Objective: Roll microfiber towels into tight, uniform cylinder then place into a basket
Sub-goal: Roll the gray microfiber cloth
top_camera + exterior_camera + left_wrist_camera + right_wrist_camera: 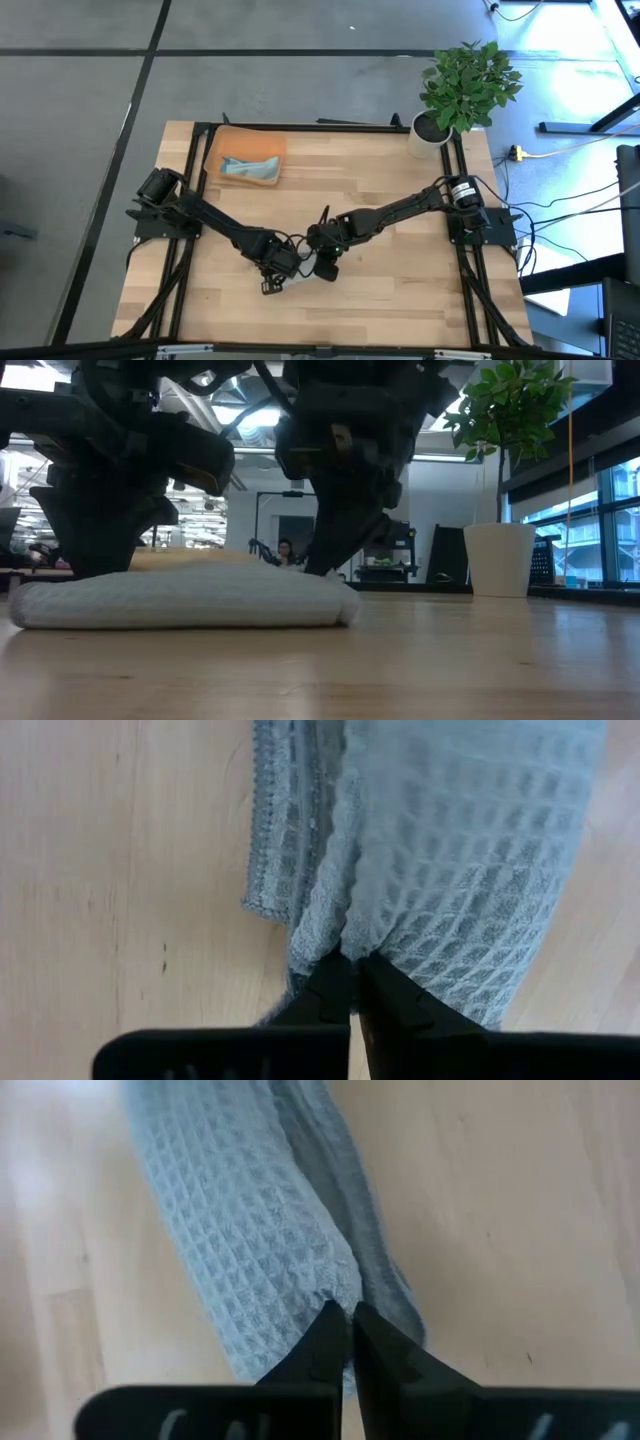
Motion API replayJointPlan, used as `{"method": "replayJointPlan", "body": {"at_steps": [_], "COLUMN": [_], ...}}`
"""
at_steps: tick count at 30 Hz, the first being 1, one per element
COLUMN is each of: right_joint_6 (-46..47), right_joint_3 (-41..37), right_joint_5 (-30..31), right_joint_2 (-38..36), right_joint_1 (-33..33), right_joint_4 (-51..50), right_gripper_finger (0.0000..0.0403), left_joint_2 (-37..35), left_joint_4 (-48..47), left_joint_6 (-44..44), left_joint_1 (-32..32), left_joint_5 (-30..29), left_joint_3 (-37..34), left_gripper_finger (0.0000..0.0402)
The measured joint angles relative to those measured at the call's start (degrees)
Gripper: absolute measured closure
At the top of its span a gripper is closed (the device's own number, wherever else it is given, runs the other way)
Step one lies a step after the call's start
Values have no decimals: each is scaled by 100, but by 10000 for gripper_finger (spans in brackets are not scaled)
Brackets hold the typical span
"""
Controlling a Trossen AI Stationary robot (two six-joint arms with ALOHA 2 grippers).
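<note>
Rolled grey-green towel pinched, apparently, by both grippers.

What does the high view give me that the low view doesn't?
Only the high view shows the teal-blue towel lying in the orange basket at the table's far left, and which arm is which: left tool, right tool.

Only the low view shows the pale rolled towel as a long, low roll lying flat on the wood.

Both show the white plant pot and both arms down at the roll.
</note>
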Motion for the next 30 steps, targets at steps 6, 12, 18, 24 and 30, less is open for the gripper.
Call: {"method": "replayJointPlan", "body": {"at_steps": [6,12,18,24,30], "right_joint_6": [64,-77,-82,-69,59], "right_joint_3": [-91,-129,-131,-136,-140], "right_joint_5": [48,59,67,72,77], "right_joint_2": [7,12,19,21,23], "right_joint_1": [-3,-5,-7,-7,-7], "right_joint_4": [-89,-89,-97,-112,-122], "right_gripper_finger": [379,354,338,305,266], "left_joint_2": [2,2,2,4,4], "left_joint_4": [-11,7,72,74,70], "left_joint_6": [6,-77,-100,-101,-107], "left_joint_1": [-2,-9,-16,-13,35], "left_joint_5": [-9,-40,-153,-202,-158], "left_joint_3": [0,0,-2,-3,-2], "left_gripper_finger": [402,402,388,343,312]}}
